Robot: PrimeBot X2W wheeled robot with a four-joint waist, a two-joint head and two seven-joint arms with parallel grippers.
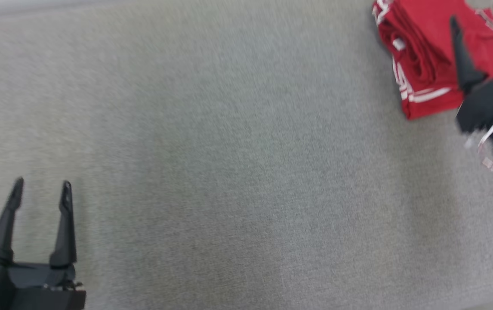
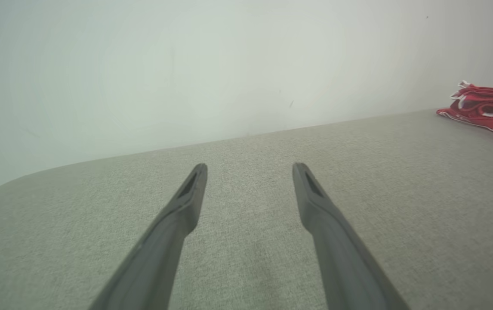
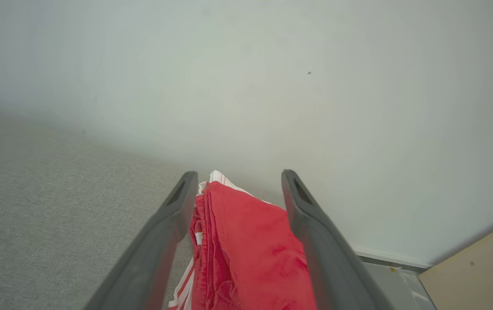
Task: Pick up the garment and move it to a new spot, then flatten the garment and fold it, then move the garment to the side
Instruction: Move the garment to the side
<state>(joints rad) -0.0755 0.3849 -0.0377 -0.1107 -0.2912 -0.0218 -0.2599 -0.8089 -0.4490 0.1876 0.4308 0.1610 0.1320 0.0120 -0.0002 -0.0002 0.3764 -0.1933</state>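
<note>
The garment is red with white stripes and lies folded in a thick stack at the far right of the grey fabric surface. My right gripper hovers over it with its fingers spread wide. In the right wrist view the garment lies below and between the two fingers of the right gripper, which stands open. My left gripper is open at the near left, well away, with nothing between its fingers. In the left wrist view the left gripper points across bare fabric, and the garment lies far off at the right edge.
A pale wall runs along the back edge of the surface. Beyond the garment, the right wrist view shows the surface ending, with a grey floor strip and a beige panel below. The fabric between the two grippers is wide and flat.
</note>
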